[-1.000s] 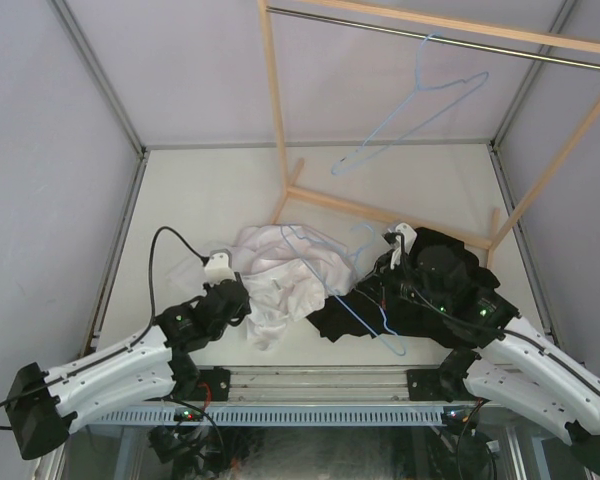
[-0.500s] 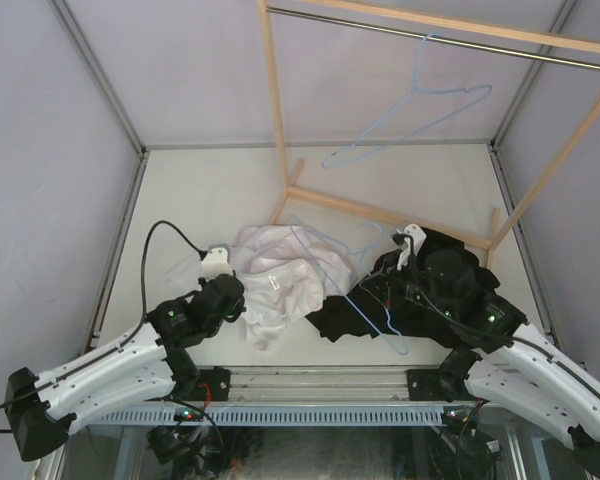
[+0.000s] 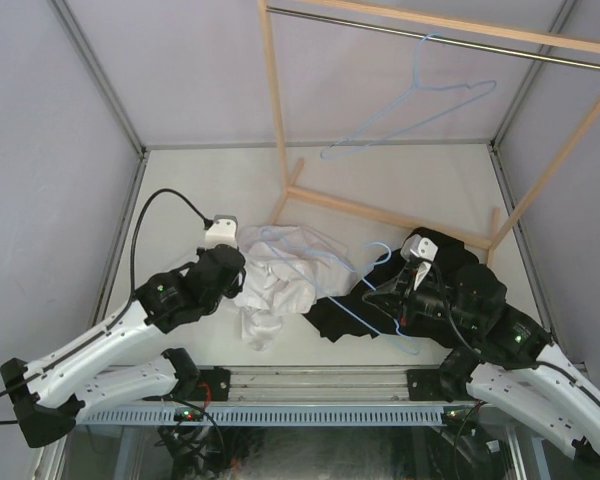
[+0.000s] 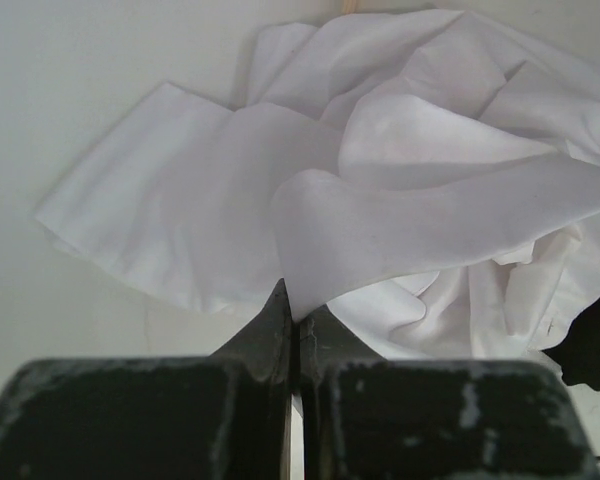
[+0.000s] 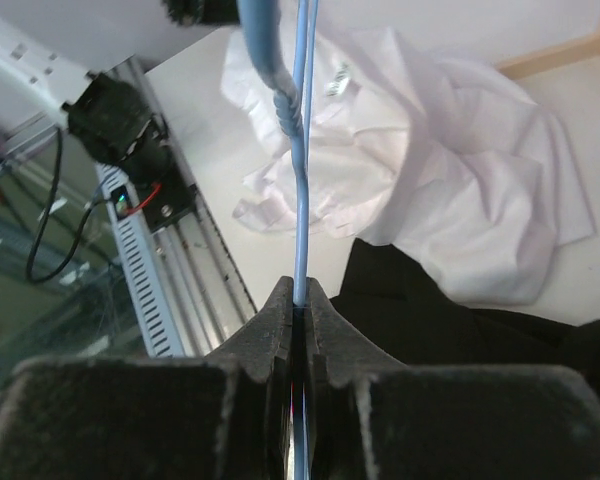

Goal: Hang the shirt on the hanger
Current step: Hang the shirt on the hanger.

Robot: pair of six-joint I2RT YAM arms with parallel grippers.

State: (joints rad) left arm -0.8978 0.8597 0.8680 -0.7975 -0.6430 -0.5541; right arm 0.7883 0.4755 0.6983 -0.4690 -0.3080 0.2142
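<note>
Left wrist view is showing the left gripper point(image 4: 292, 318) pinching a fold of the shirt point(image 4: 400, 200) with its jaws pressed together. The shirt is lying crumpled on the table point(image 4: 70, 90), just ahead of them. Further right, the right gripper point(image 5: 298, 300) is clamping the blue hanger point(image 5: 300, 180) wire tightly, over the black garment point(image 5: 460, 310).

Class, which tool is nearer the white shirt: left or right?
Left. The left tool is shut on a fold of the shirt; the right tool grips a blue hanger over the black garment, beside the shirt.
</note>
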